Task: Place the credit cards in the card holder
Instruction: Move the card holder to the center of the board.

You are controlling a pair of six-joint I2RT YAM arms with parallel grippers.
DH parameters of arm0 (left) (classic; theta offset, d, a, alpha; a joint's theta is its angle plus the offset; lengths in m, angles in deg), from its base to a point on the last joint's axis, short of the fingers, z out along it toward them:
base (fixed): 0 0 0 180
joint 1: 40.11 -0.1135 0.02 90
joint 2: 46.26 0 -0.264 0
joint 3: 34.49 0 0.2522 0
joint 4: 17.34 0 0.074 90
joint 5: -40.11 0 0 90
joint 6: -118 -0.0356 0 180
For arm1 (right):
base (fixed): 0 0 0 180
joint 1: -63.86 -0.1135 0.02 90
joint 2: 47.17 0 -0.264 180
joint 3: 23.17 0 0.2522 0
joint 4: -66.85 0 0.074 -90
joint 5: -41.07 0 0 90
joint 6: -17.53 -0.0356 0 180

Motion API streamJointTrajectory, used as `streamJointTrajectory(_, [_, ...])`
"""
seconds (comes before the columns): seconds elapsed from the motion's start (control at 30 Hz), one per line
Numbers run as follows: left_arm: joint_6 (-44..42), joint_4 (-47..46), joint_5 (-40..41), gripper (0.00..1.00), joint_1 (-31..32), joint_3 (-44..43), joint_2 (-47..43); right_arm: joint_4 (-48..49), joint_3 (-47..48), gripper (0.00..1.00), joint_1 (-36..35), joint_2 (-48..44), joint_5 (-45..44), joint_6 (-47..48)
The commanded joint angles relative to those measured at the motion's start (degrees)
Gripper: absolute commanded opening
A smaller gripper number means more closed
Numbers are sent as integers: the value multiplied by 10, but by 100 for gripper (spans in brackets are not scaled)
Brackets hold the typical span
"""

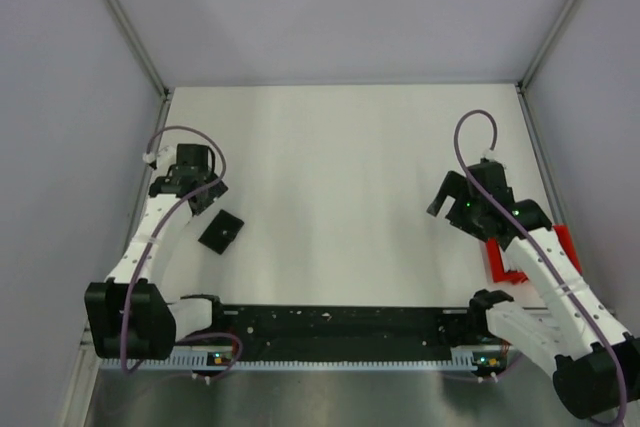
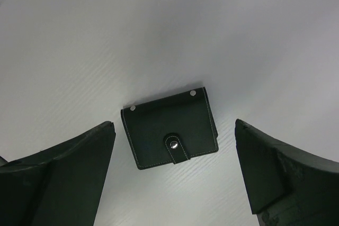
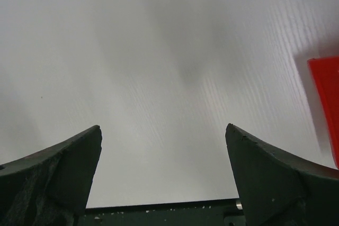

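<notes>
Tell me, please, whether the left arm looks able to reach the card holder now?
Probably yes: the card holder lies on bare table just ahead of the left gripper, jaws open, nothing between.

Lab enclosure, plain white walls (image 1: 330, 7)

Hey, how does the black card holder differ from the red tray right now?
The black stitched fold-over card holder lies in full view on the left of the white table; the red shallow tray sits on the right, mostly hidden under the right arm. The holder is shut, with its snap tab down; the tray's contents cannot be seen. Both rest on the table, ungripped.
</notes>
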Motion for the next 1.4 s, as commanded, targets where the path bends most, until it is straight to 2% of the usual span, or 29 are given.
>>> streamJointTrajectory(0.0, [36,-12,-62,97,-18,38,27,33,36,98,2,31,78,51])
streamJointTrajectory(0.07, [17,-20,-75,93,-18,46,44,34,34,99,3,34,80,63])
streamJointTrajectory(0.17, [-13,-38,-85,97,-18,53,66,39,26,99,2,33,82,76])
streamJointTrajectory(0.2, [-23,-51,-96,96,-34,57,80,43,23,99,2,34,88,82])
streamJointTrajectory(0.43, [-59,-70,-122,97,-38,54,132,53,14,99,2,35,119,99])
streamJointTrajectory(0.57, [-70,-65,-178,96,-38,47,173,56,12,99,2,34,133,98])
streamJointTrajectory(0.6, [-74,-63,-188,93,-34,47,179,57,12,99,2,33,135,99])
streamJointTrajectory(0.8, [-79,-85,-280,88,-25,75,161,59,13,99,3,34,133,102])
streamJointTrajectory(0.97, [-57,-128,-320,86,44,107,158,41,-2,99,3,26,46,59])
streamJointTrajectory(1.07, [-41,-137,-316,85,92,105,177,8,7,99,13,19,-27,39])
streamJointTrajectory(1.27, [0,-158,-323,84,177,97,204,-20,21,99,109,-24,-22,51])
streamJointTrajectory(1.37, [32,-185,-343,83,215,101,204,-53,26,99,123,-39,-48,36])
